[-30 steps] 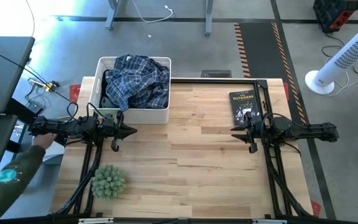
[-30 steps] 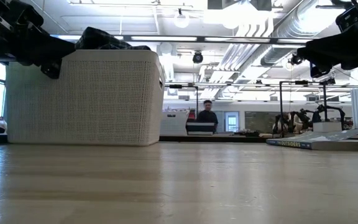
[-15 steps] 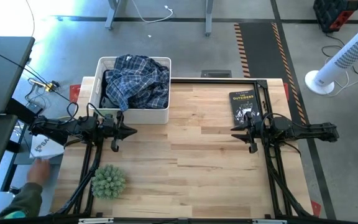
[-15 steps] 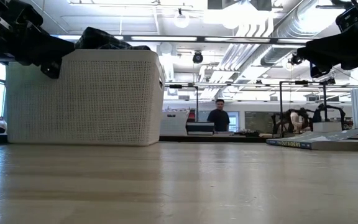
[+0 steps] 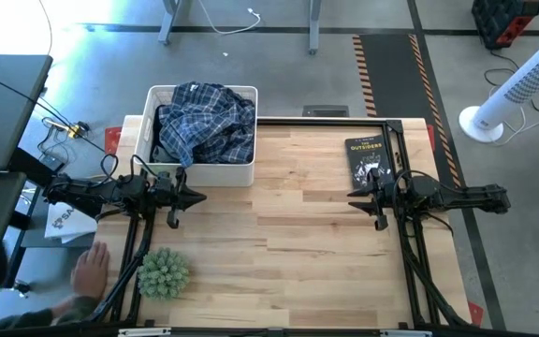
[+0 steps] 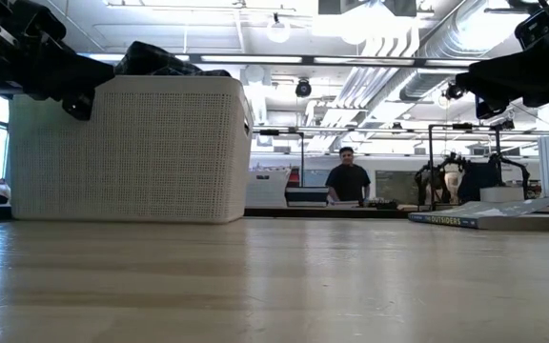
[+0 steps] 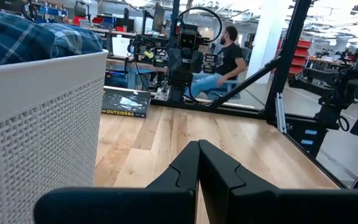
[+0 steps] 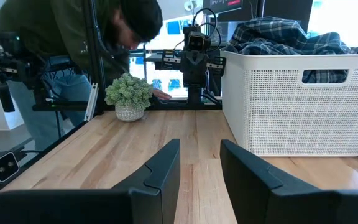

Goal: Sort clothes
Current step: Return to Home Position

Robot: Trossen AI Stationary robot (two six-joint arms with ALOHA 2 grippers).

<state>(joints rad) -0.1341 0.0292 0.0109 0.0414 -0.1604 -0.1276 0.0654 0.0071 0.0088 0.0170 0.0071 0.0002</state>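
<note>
Only people have moved. The person's hand has come closer to the left edge of the pale wooden table, and the far-off person in the room has walked a bit to the right. Both arms are where they were.

The crumpled blue plaid shirt lies on top in the white plastic basket with little holes, on the table's left side. It is a bunched heap, so I cannot tell which way it points or where its long side runs. From above it fills the basket. From table height only a dark bump peeks over the rim.

The left gripper hangs just in front of the basket, fingers pressed together, holding nothing. The right gripper hangs near the black book, fingers a little apart, holding nothing.

The high view and the right wrist view both show the person bending by the small green plant.
</note>
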